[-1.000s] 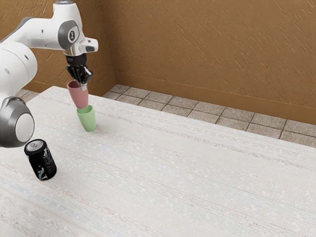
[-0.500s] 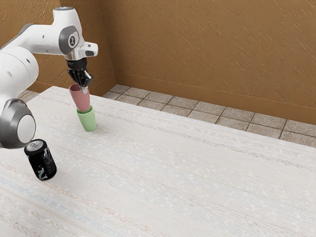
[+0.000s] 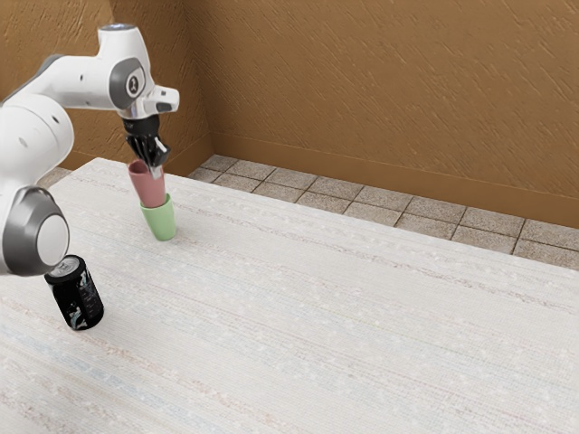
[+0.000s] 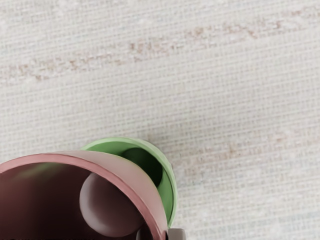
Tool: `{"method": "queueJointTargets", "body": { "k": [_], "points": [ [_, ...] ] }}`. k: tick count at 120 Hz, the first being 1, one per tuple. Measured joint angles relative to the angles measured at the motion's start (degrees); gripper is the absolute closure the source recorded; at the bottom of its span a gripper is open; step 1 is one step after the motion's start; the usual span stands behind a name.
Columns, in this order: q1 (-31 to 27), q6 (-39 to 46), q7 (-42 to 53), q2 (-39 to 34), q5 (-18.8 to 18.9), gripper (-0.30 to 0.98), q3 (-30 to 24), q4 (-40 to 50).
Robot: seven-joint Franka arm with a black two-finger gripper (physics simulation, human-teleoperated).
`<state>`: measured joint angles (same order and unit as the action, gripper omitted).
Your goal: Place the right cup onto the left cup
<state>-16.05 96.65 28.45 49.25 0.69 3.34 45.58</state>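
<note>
My gripper [image 3: 156, 172] is shut on the rim of the pink cup [image 3: 149, 185], one finger inside and one outside its wall. The pink cup stands nearly upright over the green cup [image 3: 160, 221], its lower end at the green cup's mouth. How far it reaches inside is hidden. In the wrist view the pink cup [image 4: 142, 187] covers much of the green cup [image 4: 169, 192], whose inner wall shows along one side. A fingertip of the gripper [image 4: 162, 235] shows against the pink rim's outside.
A black can [image 3: 77, 294] stands on the pale table [image 3: 335, 316], below the arm's elbow in the exterior view. The table's far edge runs behind the cups, with tiled floor and a brown wall beyond.
My hand has come down and slightly toward the exterior view's right, carrying the pink cup lower against the green cup's mouth. The green cup and the can have stayed put.
</note>
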Motion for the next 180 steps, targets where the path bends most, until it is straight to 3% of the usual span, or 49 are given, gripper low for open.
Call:
{"method": "queueJointTargets", "body": {
  "k": [30,61,84,105,131,180],
  "points": [
    [-0.4,0.0,0.6,0.4,0.0,0.76,0.0,0.1],
    [0.0,-0.6,0.6,-0.7,-0.3,0.37,-0.5,0.2],
    [0.5,-1.4,0.6,-8.1,-1.1,0.23,-0.2,3.9],
    [2.3,-0.9,0.4,-17.6,-2.8,0.11,0.4,17.1],
    [10.4,-0.9,-0.7,-27.5,-4.3,0.04,4.0,31.0],
    [29.0,-1.0,-4.0,-41.6,-3.9,0.01,14.4,46.2]
  ]
}}
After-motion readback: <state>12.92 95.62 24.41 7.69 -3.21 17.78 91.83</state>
